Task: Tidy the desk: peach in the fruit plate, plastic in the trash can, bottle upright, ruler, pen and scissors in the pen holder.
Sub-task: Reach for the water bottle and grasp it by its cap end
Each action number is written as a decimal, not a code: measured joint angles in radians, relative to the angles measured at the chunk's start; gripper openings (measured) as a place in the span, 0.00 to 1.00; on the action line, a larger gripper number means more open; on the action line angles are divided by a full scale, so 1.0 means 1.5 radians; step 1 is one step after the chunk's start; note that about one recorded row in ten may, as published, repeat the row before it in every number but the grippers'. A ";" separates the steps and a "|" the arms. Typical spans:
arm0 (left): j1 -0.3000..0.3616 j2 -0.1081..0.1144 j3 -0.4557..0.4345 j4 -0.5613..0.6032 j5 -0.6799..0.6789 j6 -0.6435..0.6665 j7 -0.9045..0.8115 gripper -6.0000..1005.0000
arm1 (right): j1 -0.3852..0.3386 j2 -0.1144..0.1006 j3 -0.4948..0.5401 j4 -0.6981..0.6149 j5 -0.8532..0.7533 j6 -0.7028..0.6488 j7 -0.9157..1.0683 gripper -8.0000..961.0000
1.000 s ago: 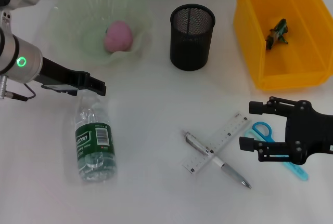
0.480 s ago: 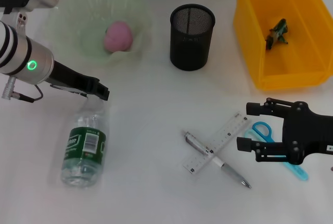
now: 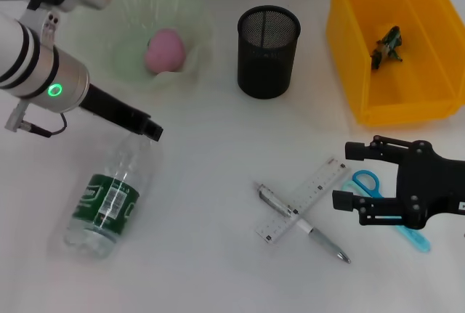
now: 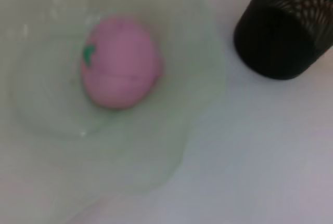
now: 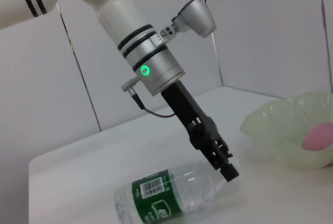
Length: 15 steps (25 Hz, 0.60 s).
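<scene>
Bottle (image 3: 102, 205) swung more aslant, neck at left pincer (image 3: 149, 130)

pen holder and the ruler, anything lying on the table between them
Nothing: in the head view the stretch of white table between the black mesh pen holder and the ruler is bare. The pen crosses the ruler farther down.

Bottle (image 3: 105, 200) lying tilted, neck under left gripper (image 3: 149, 131); bare table (image 3: 211, 153) beside it toward centre. Fruit plate (image 3: 120, 44) close behind. Pen holder (image 3: 268, 51) mouth unobstructed. Pen (image 3: 309, 227) crosses ruler (image 3: 305, 197); right gripper (image 3: 347, 176) over scissors (image 3: 385, 204).
</scene>
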 joint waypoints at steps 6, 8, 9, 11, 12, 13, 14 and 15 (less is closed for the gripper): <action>0.037 0.005 0.001 0.093 -0.068 0.025 0.058 0.47 | 0.002 0.000 0.026 0.001 0.000 -0.019 0.003 0.88; 0.053 0.006 0.000 0.113 -0.085 0.026 0.095 0.46 | 0.003 0.000 0.030 0.001 0.000 -0.022 0.005 0.88; 0.053 0.006 0.000 0.113 -0.085 0.026 0.095 0.44 | 0.003 0.000 0.033 0.001 0.000 -0.024 0.006 0.88; 0.089 0.006 -0.001 0.153 -0.116 0.022 0.182 0.40 | 0.008 0.000 0.042 0.001 0.000 -0.031 0.012 0.88; 0.100 0.006 -0.009 0.161 -0.133 0.019 0.198 0.38 | 0.008 0.000 0.042 0.001 0.000 -0.031 0.012 0.88; 0.106 0.006 -0.020 0.164 -0.145 0.019 0.205 0.35 | 0.009 0.000 0.044 -0.001 0.000 -0.035 0.016 0.88; 0.106 0.006 -0.020 0.164 -0.145 0.019 0.205 0.33 | 0.009 0.000 0.044 -0.001 0.000 -0.035 0.016 0.88; 0.108 0.007 -0.030 0.163 -0.151 0.021 0.205 0.31 | 0.010 0.000 0.045 -0.002 0.000 -0.037 0.018 0.88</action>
